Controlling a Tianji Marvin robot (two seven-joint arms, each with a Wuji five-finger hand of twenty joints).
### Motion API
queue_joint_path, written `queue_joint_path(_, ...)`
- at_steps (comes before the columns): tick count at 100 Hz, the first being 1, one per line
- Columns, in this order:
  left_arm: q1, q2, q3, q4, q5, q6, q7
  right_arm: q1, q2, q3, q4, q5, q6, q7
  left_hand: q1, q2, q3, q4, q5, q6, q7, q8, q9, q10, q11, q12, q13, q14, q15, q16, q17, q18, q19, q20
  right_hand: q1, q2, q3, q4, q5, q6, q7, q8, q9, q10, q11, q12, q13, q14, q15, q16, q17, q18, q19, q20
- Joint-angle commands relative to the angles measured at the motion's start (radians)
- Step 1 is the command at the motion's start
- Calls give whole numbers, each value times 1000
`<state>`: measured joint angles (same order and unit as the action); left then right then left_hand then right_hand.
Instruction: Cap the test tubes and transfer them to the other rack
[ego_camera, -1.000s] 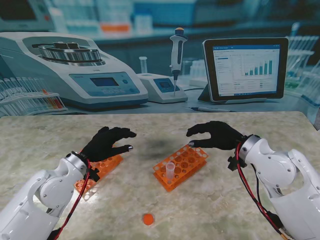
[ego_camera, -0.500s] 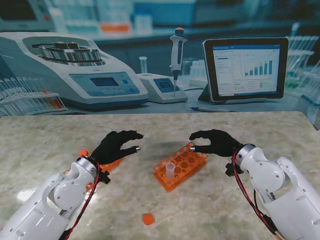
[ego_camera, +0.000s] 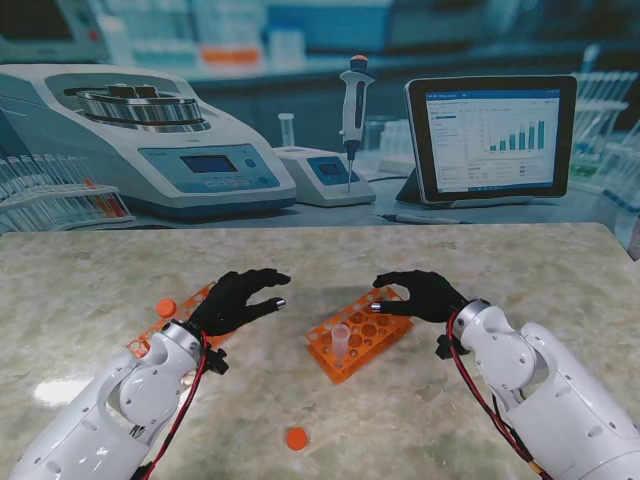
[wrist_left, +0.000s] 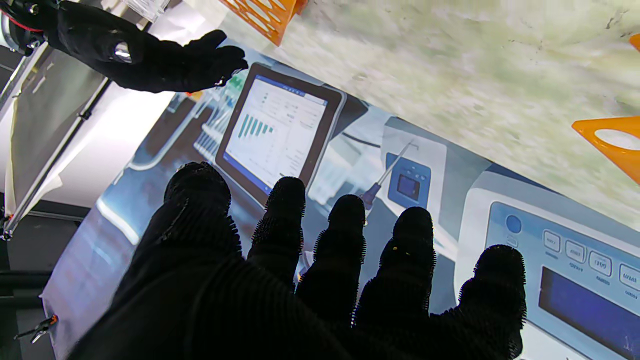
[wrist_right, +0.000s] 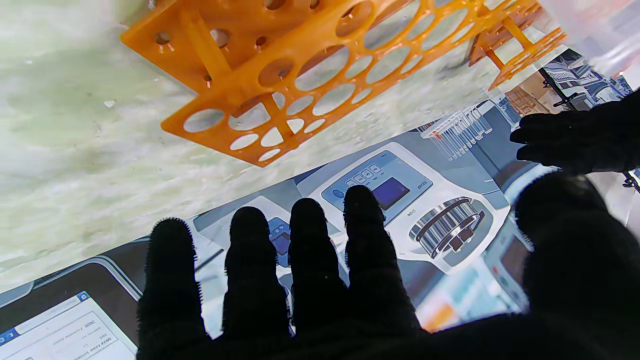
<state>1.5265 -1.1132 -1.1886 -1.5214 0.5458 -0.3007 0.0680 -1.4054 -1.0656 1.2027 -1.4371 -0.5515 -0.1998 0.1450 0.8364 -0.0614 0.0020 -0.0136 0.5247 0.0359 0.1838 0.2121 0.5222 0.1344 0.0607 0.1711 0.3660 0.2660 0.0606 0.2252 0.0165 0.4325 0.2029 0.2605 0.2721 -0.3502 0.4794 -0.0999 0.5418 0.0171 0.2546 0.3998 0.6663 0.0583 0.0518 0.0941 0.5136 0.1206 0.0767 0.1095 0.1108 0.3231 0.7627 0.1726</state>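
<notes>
On the table, your two arms had come down and inward compared with a second earlier; left hand (ego_camera: 240, 299) had slid off the left rack (ego_camera: 168, 325), uncovering an orange cap (ego_camera: 166, 307) sitting at its far end. Right hand (ego_camera: 420, 295) had come down toward the far right corner of the centre rack (ego_camera: 360, 333). Nothing picked up in that time, so I'd judge the task as still at the start. The one test tube (ego_camera: 341, 343) stood uncapped in the centre rack's near corner; a second loose cap (ego_camera: 296, 437) lay on the table nearer to you, well apart from both hands. Left hand was released, fingers (wrist_left: 285, 210) spread, gripping nothing. Right hand was likewise released, fingers (wrist_right: 310, 225) apart, hovering at the centre rack; contact with it couldn't be confirmed.
</notes>
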Motion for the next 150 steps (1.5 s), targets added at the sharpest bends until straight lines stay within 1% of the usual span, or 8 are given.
queue_joint_path(1, 4, -1, -2, -1, -3, 0, -7, 5, -12, -14, 19, -10, -5, -13, -11, 39, -16, 9, -7, 3, -22, -14, -15, 6, -20, -26, 6, -22, -5, 4, -2, -16, -57, 14, -26, -35, 11, 1, -48, 13, -17, -11, -36, 10, -19, -13, -35, -15, -23, -11, -19, -3, -13, -26)
queue_joint_path(21, 6, 1, -8, -3, -3, -8, -16, 40, -21, -63, 86, -52, -27, -85, -11, 38, -16, 9, -5, 6, -21, -13, -12, 8, -19, -25, 11, -21, -4, 5, 1, -14, -56, 15, -39, -53, 21, -4, -62, 25, -22, -17, -49, 15, -29, -20, -46, -16, -27, -15, -26, -6, -13, -37)
queue_joint_path(66, 9, 5, -12, -6, 3, -13, -28, 88, -25, -136, 175, -125, -83, -171, -12, 39, -17, 9, -4, 6, -21, -13, -12, 7, -20, -25, 8, -27, -5, 6, -3, -19, -58, 14, -78, -79, 51, -20, -72, 36, -26, -24, -65, 24, -41, -29, -63, -16, -36, -23, -42, -16, -25, -62)
queue_joint_path(76, 9, 5, -12, -7, 4, -13, -31, 91, -25, -146, 181, -142, -97, -186, -11, 38, -16, 9, -2, 4, -20, -12, -12, 7, -19, -25, 6, -30, -6, 6, -3, -21, -58, 14, -75, -85, 59, -23, -73, 39, -26, -25, -66, 24, -42, -30, -72, -19, -42, -26, -52, -31, -38, -72)
queue_joint_path(82, 10, 6, -12, -8, 4, -12, -32, 94, -23, -153, 184, -155, -106, -191, -11, 38, -17, 9, -3, 6, -21, -12, -13, 5, -20, -25, 5, -30, -6, 6, -5, -21, -59, 13, -75, -92, 71, -26, -73, 42, -24, -27, -67, 25, -44, -32, -89, -23, -54, -34, -57, -64, -88, -111)
queue_joint_path(90, 10, 6, -13, -9, 5, -12, -32, 97, -22, -163, 186, -174, -115, -204, -11, 39, -17, 9, -2, 4, -20, -12, -13, 5, -19, -25, 5, -30, -6, 6, -5, -22, -59, 13, -75, -96, 76, -27, -73, 42, -23, -29, -69, 26, -46, -33, -98, -26, -63, -39, -59, -85, -127, -139)
queue_joint_path(103, 10, 6, -13, -9, 6, -11, -33, 99, -22, -175, 188, -195, -122, -225, -11, 39, -17, 9, -1, 3, -20, -12, -13, 3, -19, -25, 4, -29, -6, 5, -5, -22, -60, 13, -83, -105, 97, -29, -74, 45, -22, -31, -74, 25, -50, -35, -108, -32, -71, -44, -59, -87, -167, -170)
queue_joint_path(150, 13, 9, -14, -13, 12, -8, -40, 100, -28, -216, 189, -209, -117, -263, -10, 39, -17, 9, 1, 4, -18, -10, -13, 4, -19, -25, 4, -32, -6, 5, -6, -24, -64, 13, -86, -115, 117, -31, -72, 41, -18, -31, -75, 23, -53, -37, -108, -40, -74, -47, -72, -69, -170, -177)
